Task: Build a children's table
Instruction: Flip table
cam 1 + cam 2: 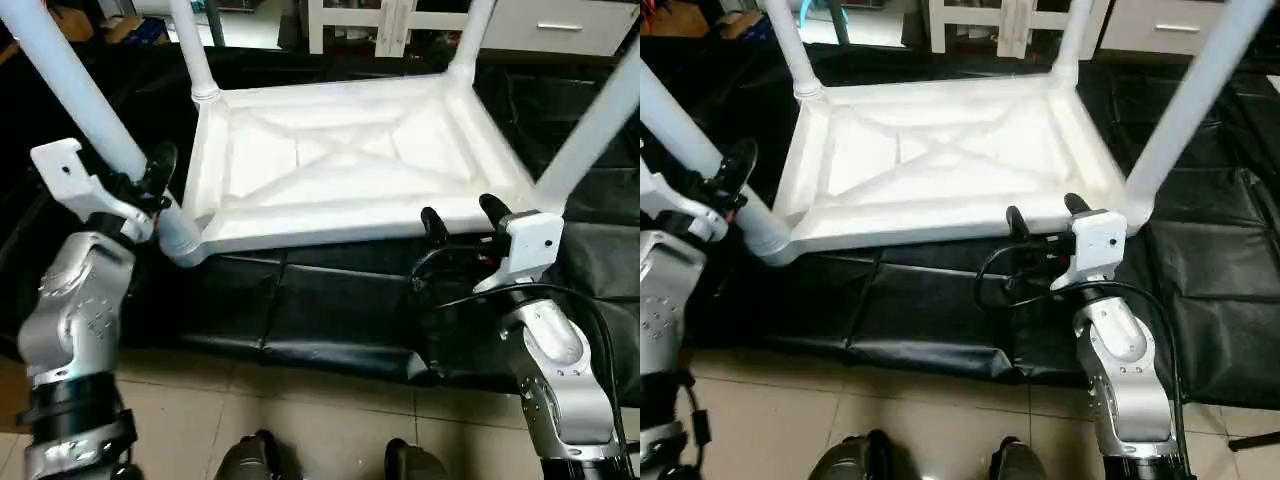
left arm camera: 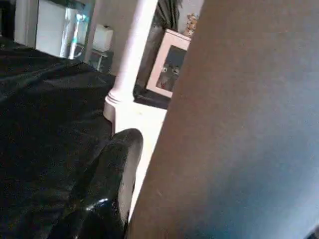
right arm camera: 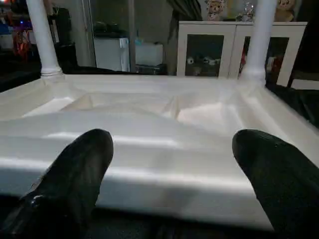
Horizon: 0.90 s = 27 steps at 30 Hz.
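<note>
White table leg (image 1: pixel 80 95) between left gripper (image 1: pixel 150 190) fingers.

Bright overhead glare on the white table top (image 1: pixel 350 160); left wrist view dim, blurred.

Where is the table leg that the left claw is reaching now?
In the left eye view, that leg slants up from the table top's near left corner socket, with the left claw around it just above the socket.

**Four views, one upturned table**

Both head eyes looked forward and down over the table top (image 1: pixel 340 160). The right wrist camera faced its near rim closely, sharing it. The left wrist camera sat tight against a leg (image 2: pixel 239 124).
</note>
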### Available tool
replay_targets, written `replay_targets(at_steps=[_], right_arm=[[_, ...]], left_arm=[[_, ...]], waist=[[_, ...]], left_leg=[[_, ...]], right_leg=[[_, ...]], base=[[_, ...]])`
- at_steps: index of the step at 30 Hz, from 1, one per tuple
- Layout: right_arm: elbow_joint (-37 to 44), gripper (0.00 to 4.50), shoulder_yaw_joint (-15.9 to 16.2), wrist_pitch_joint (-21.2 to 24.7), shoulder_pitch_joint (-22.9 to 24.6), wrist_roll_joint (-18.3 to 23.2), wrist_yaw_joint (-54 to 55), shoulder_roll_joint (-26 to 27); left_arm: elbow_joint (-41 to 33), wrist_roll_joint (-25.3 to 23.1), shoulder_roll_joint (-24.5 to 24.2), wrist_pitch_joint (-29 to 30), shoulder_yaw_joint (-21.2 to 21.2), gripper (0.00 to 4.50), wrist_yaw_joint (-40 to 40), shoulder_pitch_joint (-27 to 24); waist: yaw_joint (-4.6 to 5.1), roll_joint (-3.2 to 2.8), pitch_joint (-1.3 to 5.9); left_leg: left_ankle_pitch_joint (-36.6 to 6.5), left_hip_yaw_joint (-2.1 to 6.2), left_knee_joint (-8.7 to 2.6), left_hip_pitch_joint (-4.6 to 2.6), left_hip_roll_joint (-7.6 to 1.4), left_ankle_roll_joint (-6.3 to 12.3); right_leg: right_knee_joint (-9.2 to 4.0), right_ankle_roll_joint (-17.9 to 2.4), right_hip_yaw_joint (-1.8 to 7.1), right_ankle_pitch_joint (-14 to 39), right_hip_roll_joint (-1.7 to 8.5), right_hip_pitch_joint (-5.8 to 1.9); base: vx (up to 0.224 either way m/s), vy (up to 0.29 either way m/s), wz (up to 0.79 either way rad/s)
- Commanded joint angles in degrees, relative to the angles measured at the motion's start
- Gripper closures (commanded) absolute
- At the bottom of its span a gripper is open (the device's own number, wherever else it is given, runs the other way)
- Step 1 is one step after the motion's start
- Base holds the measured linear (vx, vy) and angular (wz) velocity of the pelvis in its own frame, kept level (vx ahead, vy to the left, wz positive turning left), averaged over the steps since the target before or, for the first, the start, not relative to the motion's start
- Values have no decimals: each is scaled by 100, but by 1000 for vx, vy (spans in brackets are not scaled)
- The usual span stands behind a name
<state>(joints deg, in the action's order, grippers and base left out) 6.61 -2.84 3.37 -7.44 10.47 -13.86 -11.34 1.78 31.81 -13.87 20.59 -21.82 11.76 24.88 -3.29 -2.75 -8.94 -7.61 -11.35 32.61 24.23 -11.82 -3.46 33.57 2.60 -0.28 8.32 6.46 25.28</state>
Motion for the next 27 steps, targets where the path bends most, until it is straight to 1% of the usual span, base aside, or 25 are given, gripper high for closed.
replay_targets(at_steps=[1,2,5,7,8,9,10,11,13,14,15,16,17,18,19,21,22,24,25,27], right_arm=[[166,10,19,-42,71,-51,16,30],[179,10,30,-46,85,-57,15,34],[192,10,43,-56,103,-59,13,38],[193,10,50,-56,109,-58,12,42],[191,10,70,-57,115,-64,12,56],[192,10,75,-56,115,-67,11,61],[192,10,75,-56,115,-67,11,61],[192,10,77,-55,114,-68,10,63],[198,10,81,-54,116,-75,9,62],[200,10,82,-54,117,-77,8,61],[202,10,84,-53,118,-80,8,59],[202,10,84,-53,118,-80,8,59],[208,10,87,-53,125,-85,7,52],[210,10,88,-53,126,-87,7,49],[219,10,87,-54,132,-91,6,40],[223,10,85,-53,135,-92,6,39],[232,10,81,-55,136,-95,4,34],[242,10,76,-61,133,-97,5,29],[242,10,76,-61,133,-97,5,29],[274,10,75,-76,108,-93,8,34]], left_arm=[[41,924,303,38,-329,228,-51,262],[60,1014,365,58,-379,228,-78,295],[64,1128,479,132,-477,228,-94,344],[53,1158,507,170,-474,228,-48,350],[29,1298,596,257,-463,228,64,373],[29,1386,656,309,-479,228,62,395],[29,1386,656,309,-479,228,62,395],[30,1439,694,341,-494,228,47,410],[57,1591,794,439,-506,228,11,456],[66,1644,825,471,-508,228,-2,470],[98,1762,905,509,-535,228,-36,506],[98,1762,905,509,-535,228,-36,506],[166,1977,1053,601,-601,228,-78,566],[183,2016,1084,625,-611,228,-79,576],[282,2226,1251,743,-671,228,-118,616],[312,2282,1299,775,-687,228,-137,624],[381,2435,1419,863,-700,228,-109,609],[441,2473,1551,902,-658,228,-77,590],[441,2473,1551,902,-658,228,-77,590],[457,2390,1611,901,-602,228,-67,589]], waist=[[26,36,475],[29,42,480],[21,23,513],[16,22,531],[15,33,542],[6,21,564],[2,13,559],[4,14,542],[0,13,529],[2,14,522],[4,27,518],[-2,23,520],[-7,14,519],[-10,16,515],[-21,20,514],[-34,36,511],[-40,35,519],[-40,41,516],[-41,40,525],[-41,47,528]], left_leg=[[-1618,-2,-349,-189,60,94],[-1581,-1,-345,-184,60,110],[-1269,-5,-311,-177,59,227],[-1022,-6,-285,-163,64,344],[-955,-9,-276,-159,66,376],[-778,-8,-252,-162,63,457],[-689,-12,-244,-155,60,529],[-759,-14,-253,-144,59,557],[-947,-17,-260,-161,49,531],[-1007,-20,-263,-158,50,513],[-1086,-22,-267,-159,50,491],[-1087,-23,-266,-166,46,483],[-1080,-25,-264,-167,45,479],[-1095,-31,-264,-171,45,470],[-1145,-35,-263,-176,47,452],[-1195,-37,-266,-167,52,437],[-1169,-33,-264,-156,55,434],[-1197,-32,-267,-145,54,442],[-1196,-34,-261,-146,55,454],[-1170,-29,-262,-132,57,477]], right_leg=[[-340,-810,-14,1183,-83,-213],[-334,-820,-15,1163,-80,-221],[-296,-940,-22,786,-88,-232],[-258,-1054,-31,424,-95,-246],[-248,-1080,-33,337,-99,-252],[-221,-1151,-33,84,-104,-251],[-211,-1212,-41,-58,-114,-243],[-219,-1228,-47,23,-107,-252],[-240,-1213,-41,253,-94,-244],[-244,-1202,-41,336,-92,-243],[-258,-1164,-39,460,-89,-244],[-260,-1141,-36,496,-86,-237],[-262,-1130,-35,504,-88,-232],[-266,-1129,-34,523,-91,-226],[-272,-1114,-34,595,-91,-219],[-284,-1088,-35,697,-83,-224],[-273,-1077,-37,702,-76,-232],[-290,-1063,-40,751,-75,-230],[-293,-1044,-40,755,-77,-230],[-295,-1010,-45,741,-76,-242]], base=[[0,0,0],[0,0,0],[0,0,0],[0,0,0],[0,0,0],[0,0,0],[0,0,0],[0,0,0],[0,0,0],[0,0,0],[0,0,0],[0,0,0],[0,0,0],[0,0,0],[0,0,0],[0,0,0],[0,0,0],[0,0,0],[0,0,0],[0,0,0]])
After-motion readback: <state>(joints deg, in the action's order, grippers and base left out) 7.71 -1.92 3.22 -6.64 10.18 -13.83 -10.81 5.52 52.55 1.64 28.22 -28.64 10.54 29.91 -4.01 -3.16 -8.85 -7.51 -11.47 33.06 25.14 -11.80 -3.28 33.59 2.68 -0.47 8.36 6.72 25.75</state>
